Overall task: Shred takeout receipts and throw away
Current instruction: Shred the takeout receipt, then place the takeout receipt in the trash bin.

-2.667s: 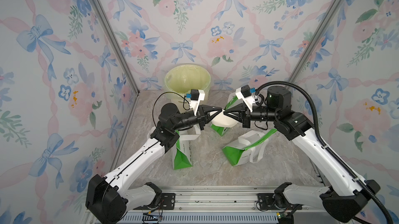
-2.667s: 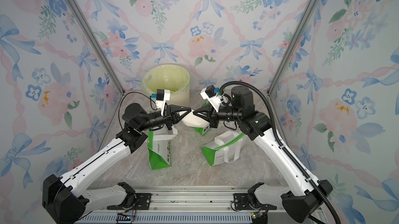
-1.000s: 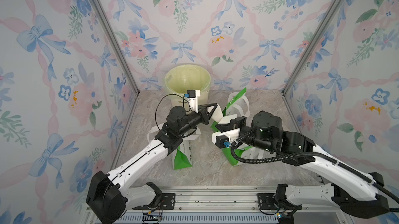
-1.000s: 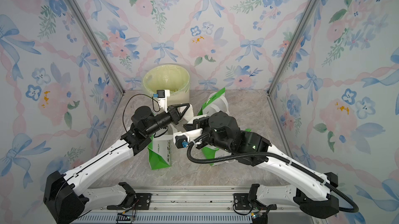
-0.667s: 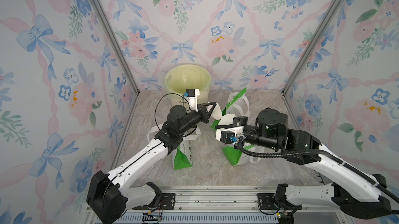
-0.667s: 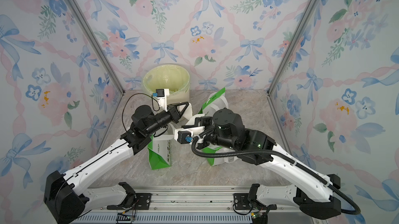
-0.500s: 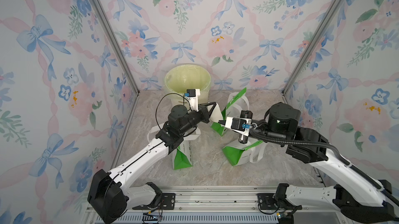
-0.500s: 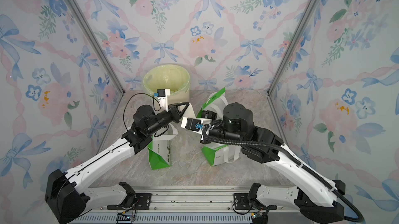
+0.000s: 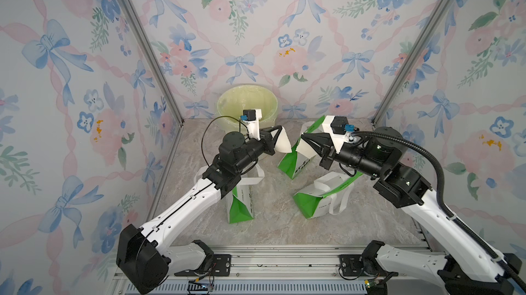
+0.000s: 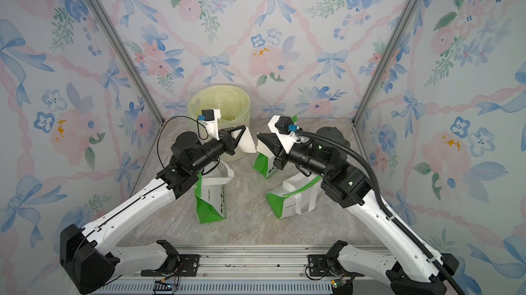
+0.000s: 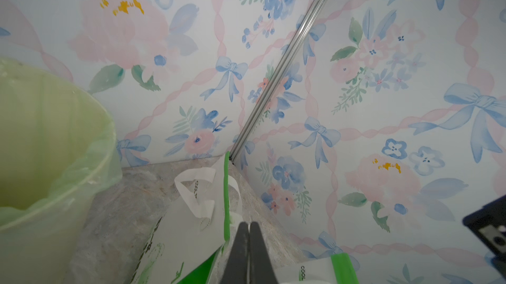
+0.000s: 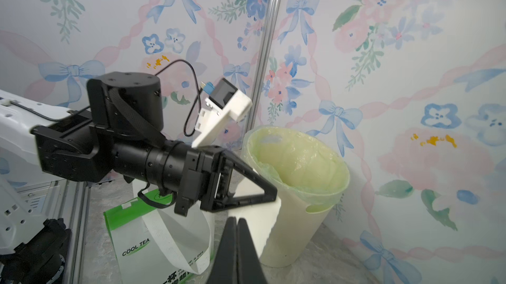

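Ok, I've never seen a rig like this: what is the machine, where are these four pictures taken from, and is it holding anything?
These are two robot arms mounted at the near edge of a table, each ending in a two-finger gripper. The two wide pictures come from one camera head above, looking down. The other two come from a small camera on each wrist, looking along the fingers.

On the table are a lined pale green bin at the back, an upright bag, another upright bag and a tipped bag, all green and white.

The left gripper is shut on a white paper piece. The right gripper is shut on a second paper piece. The pieces hang apart in the air near the bin and look like halves of one torn receipt.
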Available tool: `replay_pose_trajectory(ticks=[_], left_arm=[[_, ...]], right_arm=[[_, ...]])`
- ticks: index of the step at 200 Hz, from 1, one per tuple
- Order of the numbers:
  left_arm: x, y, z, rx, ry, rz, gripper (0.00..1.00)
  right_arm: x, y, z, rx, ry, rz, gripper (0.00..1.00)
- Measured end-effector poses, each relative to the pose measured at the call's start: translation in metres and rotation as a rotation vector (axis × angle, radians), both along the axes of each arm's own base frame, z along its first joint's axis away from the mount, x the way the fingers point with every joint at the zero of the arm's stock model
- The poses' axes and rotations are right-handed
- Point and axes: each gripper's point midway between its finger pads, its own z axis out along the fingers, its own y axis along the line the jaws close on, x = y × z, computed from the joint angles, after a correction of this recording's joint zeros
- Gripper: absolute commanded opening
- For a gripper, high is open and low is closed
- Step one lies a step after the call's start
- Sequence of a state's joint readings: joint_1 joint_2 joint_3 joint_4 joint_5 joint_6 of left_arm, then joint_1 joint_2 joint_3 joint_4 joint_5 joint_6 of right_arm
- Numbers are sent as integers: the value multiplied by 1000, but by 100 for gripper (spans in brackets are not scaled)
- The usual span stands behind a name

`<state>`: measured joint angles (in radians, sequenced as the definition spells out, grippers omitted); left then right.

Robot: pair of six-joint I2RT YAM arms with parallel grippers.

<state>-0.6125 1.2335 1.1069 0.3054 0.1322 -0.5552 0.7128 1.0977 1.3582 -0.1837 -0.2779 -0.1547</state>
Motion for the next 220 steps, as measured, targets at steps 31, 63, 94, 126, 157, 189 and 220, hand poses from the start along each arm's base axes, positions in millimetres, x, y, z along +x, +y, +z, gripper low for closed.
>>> replay_pose_trajectory(ticks=[31,63,94,126,157,189,220], left_arm=[[17,29,37,-10,-90,127,0],[57,60,52,9,-122,281,0],[111,88,43,57,-107,411,0],[158,107,6,117,-46,486,12],[186,113,-36,177,26,505,42],[197,115,-51,192,57,502,55],[194,113,-28,185,5,483,54]], right_arm=[[17,6,-6,46,65,-30,0],[21,6,-3,83,84,-38,0],[21,6,-1,96,86,-38,0],[22,6,-4,100,99,-45,0],[24,5,-5,100,103,-53,0],[24,5,-6,97,107,-58,0],[24,5,-6,107,120,-58,0]])
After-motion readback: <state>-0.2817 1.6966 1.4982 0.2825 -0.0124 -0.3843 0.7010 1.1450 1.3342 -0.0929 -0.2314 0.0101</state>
